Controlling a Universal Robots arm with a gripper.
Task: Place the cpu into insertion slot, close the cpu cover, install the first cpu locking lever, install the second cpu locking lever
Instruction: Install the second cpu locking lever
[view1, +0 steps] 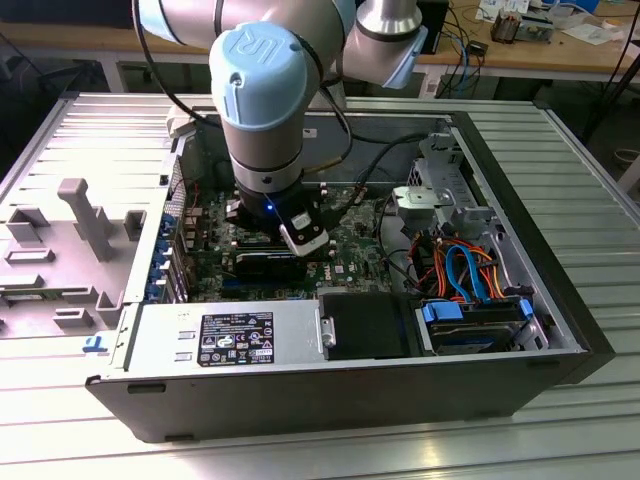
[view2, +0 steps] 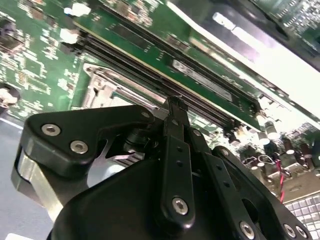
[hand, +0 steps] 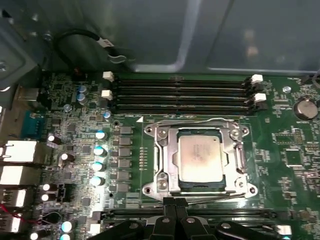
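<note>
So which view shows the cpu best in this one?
The first wrist view: the cpu lies flat in the insertion slot, its grey top fully visible. In the exterior view the arm covers that area. The second wrist view shows part of the socket's metal frame, not the chip.

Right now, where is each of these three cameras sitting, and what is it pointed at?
Exterior view: off the arm, above and outside the open computer case, looking down into it; the arm's wrist and its gripper hang over the motherboard.
First wrist view: on the arm, looking down at the cpu seated in the insertion slot with the cpu cover closed around it; the black fingertips sit at the picture's edge.
Second wrist view: on the arm, close behind the black gripper body, facing along the memory slots.
Both wrist views share the memory slots.
</note>
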